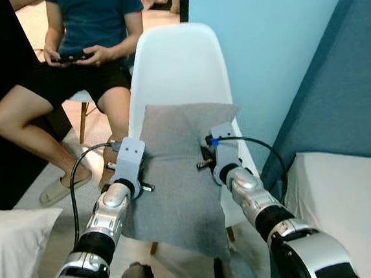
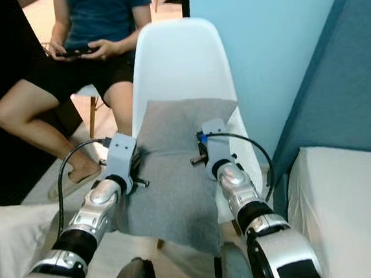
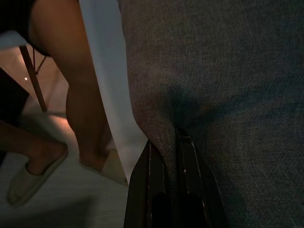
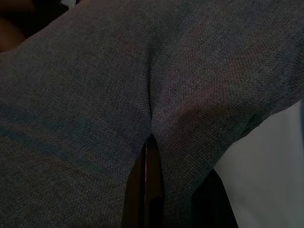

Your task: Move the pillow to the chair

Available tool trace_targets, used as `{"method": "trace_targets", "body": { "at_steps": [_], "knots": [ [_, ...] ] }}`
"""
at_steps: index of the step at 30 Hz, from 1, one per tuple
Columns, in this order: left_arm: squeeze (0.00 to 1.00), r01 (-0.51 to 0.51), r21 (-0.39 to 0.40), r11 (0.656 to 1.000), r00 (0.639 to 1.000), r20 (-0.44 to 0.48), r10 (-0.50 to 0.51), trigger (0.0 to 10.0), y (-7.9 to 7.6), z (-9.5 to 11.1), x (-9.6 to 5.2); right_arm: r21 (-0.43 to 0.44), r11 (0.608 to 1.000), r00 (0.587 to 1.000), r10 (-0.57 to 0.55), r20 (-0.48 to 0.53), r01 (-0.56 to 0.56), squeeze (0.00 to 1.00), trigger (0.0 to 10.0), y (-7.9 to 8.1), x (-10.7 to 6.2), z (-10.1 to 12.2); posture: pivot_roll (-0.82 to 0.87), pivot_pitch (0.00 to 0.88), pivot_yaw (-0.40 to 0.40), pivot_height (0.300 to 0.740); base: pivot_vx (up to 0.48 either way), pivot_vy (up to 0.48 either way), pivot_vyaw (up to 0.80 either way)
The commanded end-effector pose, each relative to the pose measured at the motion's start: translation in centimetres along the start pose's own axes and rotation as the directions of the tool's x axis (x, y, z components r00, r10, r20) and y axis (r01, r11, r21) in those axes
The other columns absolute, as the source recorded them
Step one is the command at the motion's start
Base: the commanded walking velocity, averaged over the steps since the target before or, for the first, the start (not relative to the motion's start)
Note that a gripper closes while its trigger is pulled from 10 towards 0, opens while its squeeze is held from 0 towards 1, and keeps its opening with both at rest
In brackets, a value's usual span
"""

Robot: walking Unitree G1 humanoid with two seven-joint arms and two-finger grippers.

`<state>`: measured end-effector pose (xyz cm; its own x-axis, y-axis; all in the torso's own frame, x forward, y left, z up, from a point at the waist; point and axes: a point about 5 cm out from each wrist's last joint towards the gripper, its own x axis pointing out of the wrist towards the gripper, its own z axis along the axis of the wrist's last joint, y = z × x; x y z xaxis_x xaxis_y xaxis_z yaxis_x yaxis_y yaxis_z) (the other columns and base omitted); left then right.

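Grey fabric of the pillow (image 1: pixel 176 179) hangs between my two grippers, over the seat of the white chair (image 1: pixel 179 68). My left gripper (image 3: pixel 170 142) pinches a fold at its left edge; my right gripper (image 4: pixel 151 137) pinches the right side. A person (image 1: pixel 91 30) sits behind the chair.

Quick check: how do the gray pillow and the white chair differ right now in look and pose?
The pillow is gray woven fabric, limp and creased; the chair is white, smooth and rigid. The pillow is pinched on either side by the left gripper and right gripper; the chair stands untouched by either. The pillow slopes toward the robot, its lower edge hanging off the seat front; the chair's back rises upright behind it.
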<state>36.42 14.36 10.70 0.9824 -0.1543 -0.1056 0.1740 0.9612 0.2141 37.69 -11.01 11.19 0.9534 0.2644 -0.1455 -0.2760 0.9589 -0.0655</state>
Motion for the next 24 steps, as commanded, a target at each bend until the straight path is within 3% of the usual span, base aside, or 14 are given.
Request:
{"method": "trace_targets", "body": {
  "at_steps": [1, 13, 24],
  "knots": [
    [0.0, -0.158, 0.002, 0.988, 0.987, -0.04, 0.157, 10.0, 3.6, -0.8, -0.5, -0.017, 0.995, 0.994, -0.103, -0.026, 0.103, 0.0, 10.0, -2.8, -0.5, -0.2, 0.01, 0.239, -0.057, 0.618, 0.0, 0.0, 0.0],
    [0.0, -0.12, 0.016, 0.993, 0.993, 0.005, 0.12, 10.0, 3.3, 1.2, 0.5, 0.043, 0.99, 0.991, -0.132, 0.027, 0.131, 0.0, 10.0, -2.9, 0.0, 1.2, 0.03, 0.249, -0.047, 0.603, 0.0, 0.0, 0.0],
    [0.0, -0.077, 0.062, 0.995, 0.997, 0.017, 0.077, 10.0, 2.7, 2.8, 1.6, 0.003, 0.983, 0.982, -0.183, 0.035, 0.183, 0.0, 10.0, -3.8, 0.5, 2.9, 0.04, 0.297, -0.026, 0.603, 0.0, 0.0, 0.0]
  ]
}}
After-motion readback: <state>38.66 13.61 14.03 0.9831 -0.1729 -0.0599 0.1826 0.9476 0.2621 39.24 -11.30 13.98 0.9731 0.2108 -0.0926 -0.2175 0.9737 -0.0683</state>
